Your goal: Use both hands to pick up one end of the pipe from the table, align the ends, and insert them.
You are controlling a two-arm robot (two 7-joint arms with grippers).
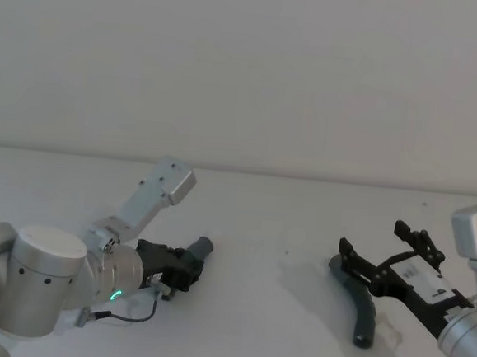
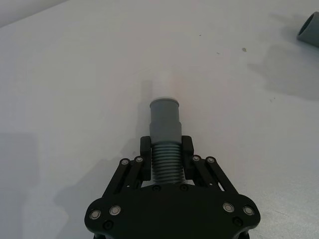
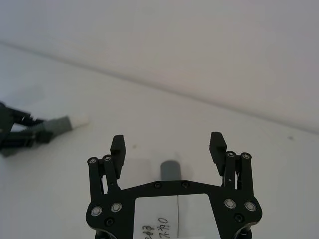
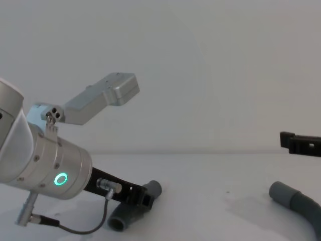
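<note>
Filling the background, a plain pale grey wall (image 1: pixel 247 63) meets the flat white matte desk (image 1: pixel 284 223), faintly stained. The black two-finger left gripper (image 2: pixel 166 145) is clamped on one dark grey ribbed hose piece (image 2: pixel 165 167) just behind its smooth white-tipped cuff (image 2: pixel 165 119). The right gripper (image 3: pixel 168 142) hangs spread wide, empty, over the other curved hose piece (image 1: pixel 364 308) lying on the desk.

A ribbed dark grey hose piece (image 2: pixel 164 167) is sitting clamped in the left gripper (image 2: pixel 166 144), the jaws pressing on its ribs just behind its smooth cuff (image 2: pixel 164 119), which is carrying a white tip (image 3: pixel 79 120). Well apart from it, the other hose piece (image 1: pixel 362 308), curved, is lying on the white surface (image 1: pixel 285 215), its end cuff (image 3: pixel 170 170) resting below the spread jaws of the right gripper (image 3: pixel 168 147).
</note>
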